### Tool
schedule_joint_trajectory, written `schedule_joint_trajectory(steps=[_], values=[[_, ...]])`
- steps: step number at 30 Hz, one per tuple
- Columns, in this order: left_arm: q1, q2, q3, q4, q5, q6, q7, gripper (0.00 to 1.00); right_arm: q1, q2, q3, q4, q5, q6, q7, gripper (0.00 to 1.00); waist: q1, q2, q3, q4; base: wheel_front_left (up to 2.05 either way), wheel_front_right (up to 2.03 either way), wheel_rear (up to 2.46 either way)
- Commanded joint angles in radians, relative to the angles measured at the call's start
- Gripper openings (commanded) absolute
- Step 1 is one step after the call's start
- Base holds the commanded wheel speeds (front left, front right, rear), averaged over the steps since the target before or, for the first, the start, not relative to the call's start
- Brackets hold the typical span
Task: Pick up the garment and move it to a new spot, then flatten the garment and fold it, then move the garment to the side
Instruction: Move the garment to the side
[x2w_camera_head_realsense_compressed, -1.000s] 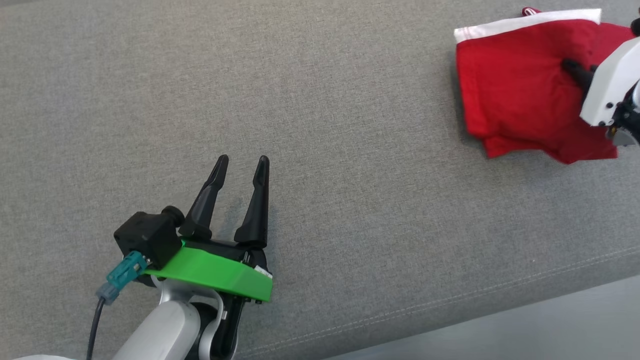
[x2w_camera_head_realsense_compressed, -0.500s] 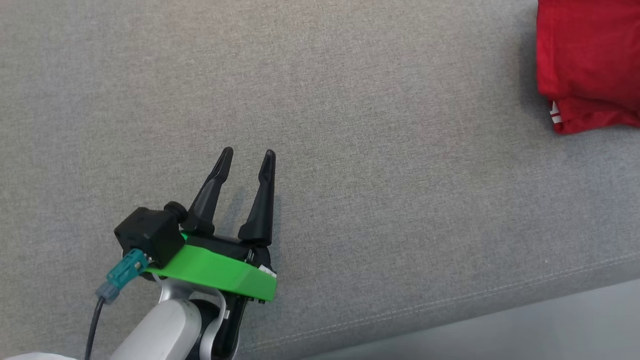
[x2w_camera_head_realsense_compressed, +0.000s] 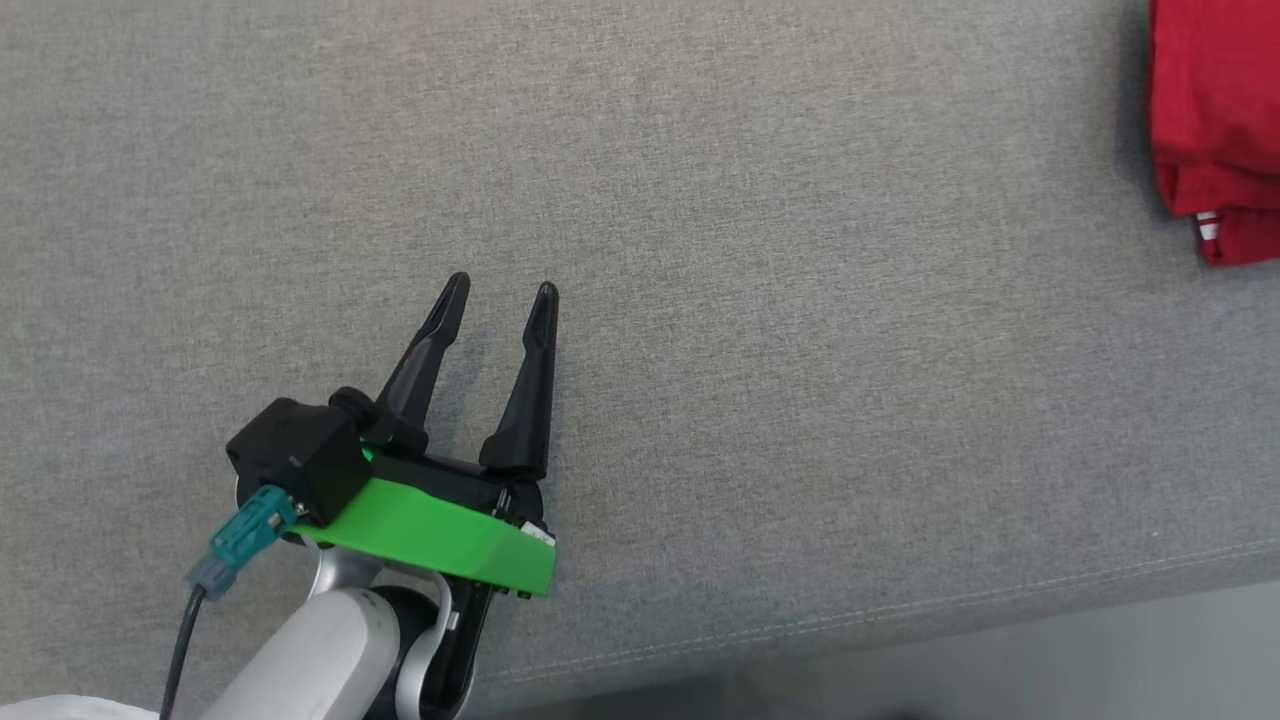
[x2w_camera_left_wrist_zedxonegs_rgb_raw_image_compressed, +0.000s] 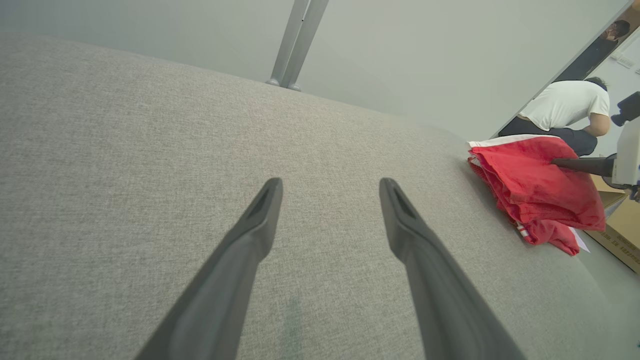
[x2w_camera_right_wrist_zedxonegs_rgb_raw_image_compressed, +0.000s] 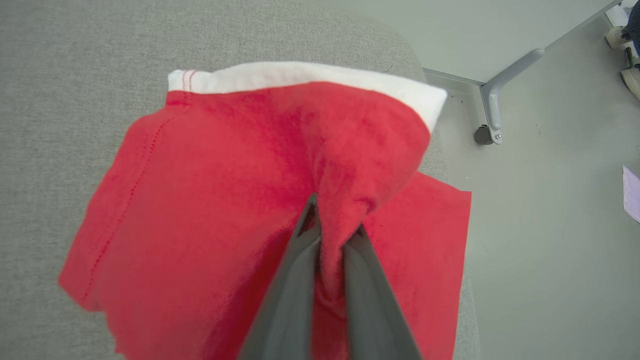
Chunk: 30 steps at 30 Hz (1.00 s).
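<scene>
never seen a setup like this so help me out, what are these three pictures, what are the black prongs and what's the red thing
It is a two-armed robot working over a grey cushioned surface. One picture looks down from a camera on its head; the other two come from cameras on its wrists, looking along each gripper's two dark fingers. The left gripper is open and holds nothing, poised over bare fabric. The right gripper is shut on a pinch of the red garment, a folded piece with a white band, lying near the surface's far right edge. A person crouches in the background.

garment (x2w_camera_head_realsense_compressed: 1215, 130) cut off at right edge
</scene>
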Motion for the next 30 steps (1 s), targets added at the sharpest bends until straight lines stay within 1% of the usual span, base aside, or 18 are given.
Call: schedule_joint_trajectory(steps=[1,5,9,10,12,13,14,18,22,25,30], values=[[-0.015,0.005,-0.002,-0.003,0.01,0.005,0.004,1.0,-0.012,-0.011,0.002,0.012,-0.017,0.0,-0.018,0.0,-0.0001,-0.0001,0.02,0.015,0.0,0.0,0.0],[-0.021,0.007,-0.007,-0.01,0.014,0.005,0.009,1.0,-0.03,-0.025,0.016,0.036,-0.056,0.0,-0.081,0.0,-0.0001,-0.0001,0.04,0.026,0.0,0.0,0.0],[-0.027,0.01,-0.01,-0.018,0.018,0.01,0.012,1.0,-0.042,-0.044,0.06,0.058,-0.113,0.0,-0.137,0.0,-0.0001,-0.0001,0.057,0.035,0.0,0.0,0.0],[-0.028,0.011,-0.01,-0.018,0.019,0.01,0.013,1.0,-0.043,-0.047,0.072,0.068,-0.121,0.0,-0.14,0.11,-0.0001,-0.0001,0.06,0.036,0.0,0.0,0.0],[-0.03,0.011,-0.012,-0.02,0.02,0.011,0.015,1.0,-0.055,-0.053,0.08,0.091,-0.135,-0.001,-0.157,0.42,-0.0001,-0.0001,0.066,0.038,0.0,0.0,0.0],[-0.031,0.011,-0.012,-0.021,0.02,0.011,0.015,1.0,-0.055,-0.055,0.088,0.101,-0.144,-0.001,-0.162,0.64,-0.0001,-0.0001,0.069,0.039,0.0,0.0,0.0],[-0.032,0.012,-0.012,-0.021,0.021,0.012,0.015,1.0,-0.054,-0.058,0.095,0.11,-0.155,-0.001,-0.173,1.0,-0.0001,-0.0001,0.07,0.04,0.0,0.0,0.0],[-0.032,0.015,-0.012,-0.023,0.021,0.014,0.015,1.0,-0.053,-0.087,0.121,0.15,-0.212,-0.001,-0.219,1.0,-0.0001,-0.0001,0.075,0.04,0.0,0.0,0.0],[-0.032,0.018,-0.011,-0.024,0.022,0.017,0.018,1.0,-0.033,-0.093,0.141,0.193,-0.244,-0.001,-0.244,1.0,-0.0001,-0.0001,0.075,0.035,0.0,0.0,0.0],[-0.03,0.022,-0.01,-0.023,0.022,0.021,0.02,1.0,-0.026,-0.099,0.137,0.215,-0.266,-0.001,-0.275,1.0,-0.0001,-0.0001,0.071,0.027,0.0,0.0,0.0],[-0.024,0.029,-0.008,-0.017,0.018,0.019,0.017,1.0,-0.053,-0.074,0.103,0.239,-0.279,-0.001,-0.334,1.0,-0.0001,-0.0001,0.048,0.006,0.0,0.0,0.0]])
